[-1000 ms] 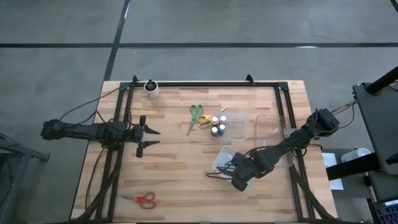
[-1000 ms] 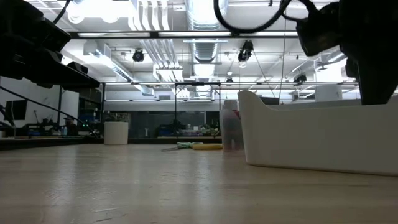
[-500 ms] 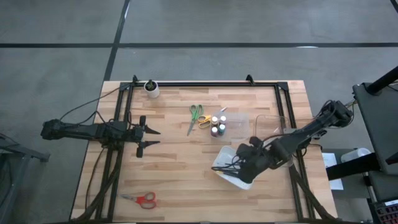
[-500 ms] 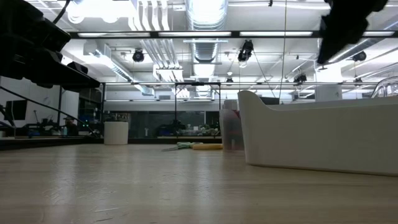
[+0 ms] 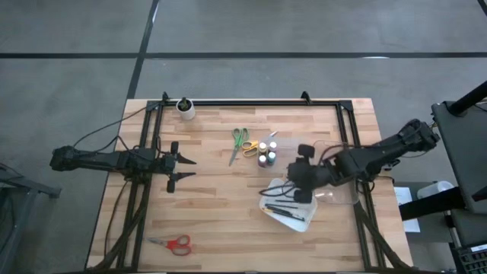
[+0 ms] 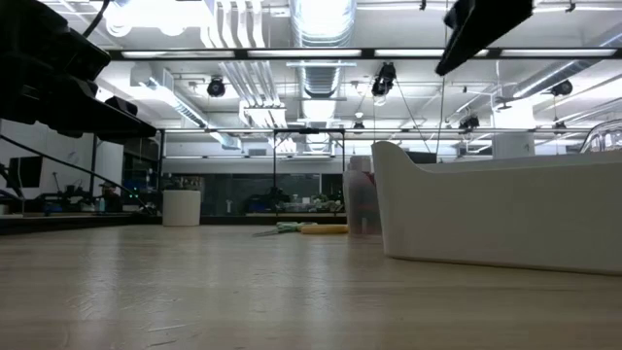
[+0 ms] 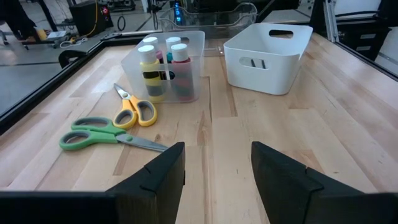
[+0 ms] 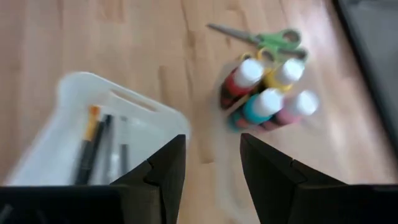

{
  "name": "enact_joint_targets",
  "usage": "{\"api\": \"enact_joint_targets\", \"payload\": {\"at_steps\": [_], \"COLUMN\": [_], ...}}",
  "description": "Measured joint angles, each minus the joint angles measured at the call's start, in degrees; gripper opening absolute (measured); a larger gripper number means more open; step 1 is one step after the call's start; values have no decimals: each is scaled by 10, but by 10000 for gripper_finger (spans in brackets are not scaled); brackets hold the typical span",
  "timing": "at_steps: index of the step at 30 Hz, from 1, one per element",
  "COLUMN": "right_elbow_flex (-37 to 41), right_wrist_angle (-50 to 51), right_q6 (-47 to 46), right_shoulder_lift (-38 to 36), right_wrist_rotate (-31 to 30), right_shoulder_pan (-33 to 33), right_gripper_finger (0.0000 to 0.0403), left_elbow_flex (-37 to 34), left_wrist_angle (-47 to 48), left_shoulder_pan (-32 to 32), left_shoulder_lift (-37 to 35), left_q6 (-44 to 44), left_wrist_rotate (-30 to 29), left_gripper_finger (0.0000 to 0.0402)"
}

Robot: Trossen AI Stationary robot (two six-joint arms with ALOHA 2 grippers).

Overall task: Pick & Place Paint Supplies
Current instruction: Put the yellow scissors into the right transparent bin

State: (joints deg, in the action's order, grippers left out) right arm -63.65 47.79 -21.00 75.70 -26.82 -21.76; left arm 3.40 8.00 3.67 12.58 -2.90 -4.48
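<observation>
Nearest me, the red-handled scissors [image 5: 177, 243] lie alone close to the table's front edge, where a clumsy grab could push them off. The right gripper [image 5: 303, 183], fingers parted and empty, hangs over the white tray [image 5: 268, 205] holding the brushes [image 5: 283, 209]; dropping carelessly, it could clip the tray's wall. Just beyond, the paint bottles [image 5: 267, 151] stand packed in a clear box [image 7: 194, 46], likely to topple if nudged. The green scissors [image 5: 239, 141] and yellow scissors [image 5: 251, 148] lie beside it. The left gripper [image 5: 183, 167], fingers apart, waits amid open board.
</observation>
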Motion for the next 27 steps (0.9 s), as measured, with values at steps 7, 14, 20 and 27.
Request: {"api": "enact_joint_targets", "payload": {"at_steps": [7,14,20,27], "right_elbow_flex": [-17,-28,-28,-105], "right_wrist_angle": [-68,-151,-178,-130], "right_q6": [235,355,451,513], "right_shoulder_lift": [6,22,62,151], "right_wrist_rotate": [10,189,230,245], "right_shoulder_pan": [97,230,301,331], "right_gripper_finger": [151,151,151,151], "left_elbow_flex": [0,0,0,0], "left_wrist_angle": [0,0,0,0], "left_shoulder_pan": [0,0,0,0], "left_shoulder_lift": [0,2,4,7], "left_q6": [0,0,0,0], "left_wrist_rotate": [0,0,0,0], "left_gripper_finger": [187,187,187,187]}}
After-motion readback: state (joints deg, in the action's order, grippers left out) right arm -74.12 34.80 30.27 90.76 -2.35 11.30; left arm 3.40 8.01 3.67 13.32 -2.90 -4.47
